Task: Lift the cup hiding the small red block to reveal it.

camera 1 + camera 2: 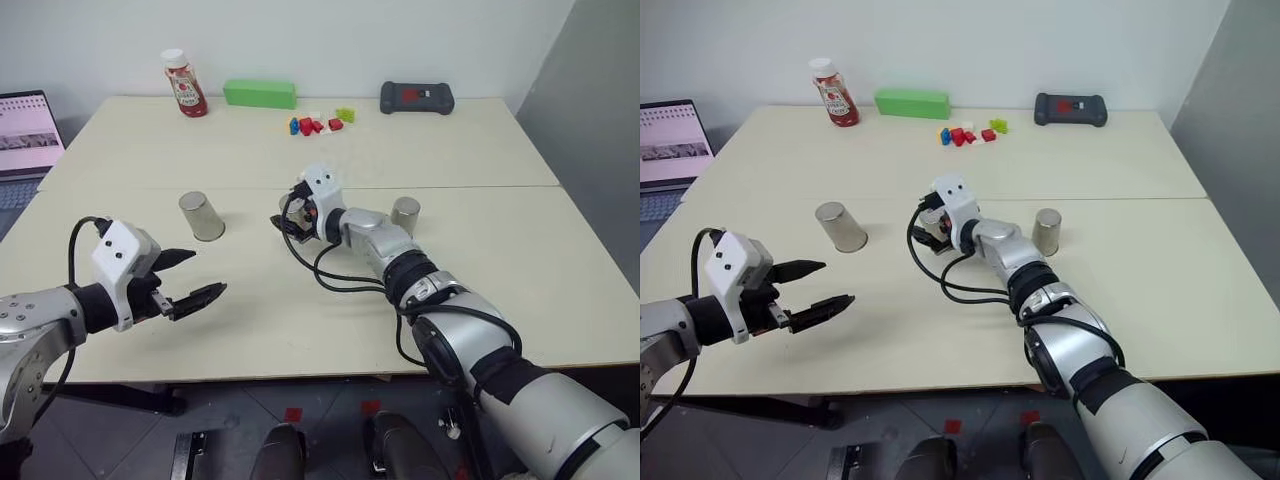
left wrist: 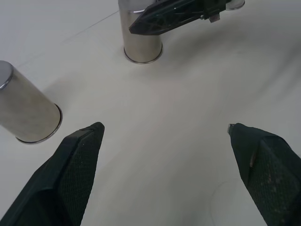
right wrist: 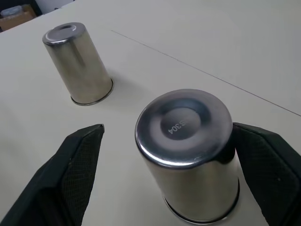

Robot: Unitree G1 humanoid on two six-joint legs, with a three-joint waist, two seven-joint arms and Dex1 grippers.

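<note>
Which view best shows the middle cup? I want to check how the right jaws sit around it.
The right wrist view: the middle cup stands upside down between the right gripper jaws, one touching, one apart. The left wrist view shows its lower part; in the eye views the gripper hides it.

- Three silver cups: left (image 1: 203, 216), middle (image 3: 190, 155), right (image 1: 405, 215)
- One ketchup bottle (image 1: 184, 84)
- One green box (image 1: 260, 94)
- One black device (image 1: 416, 97)
- One brick cluster (image 1: 318, 123)
- One laptop (image 1: 28, 133)
</note>
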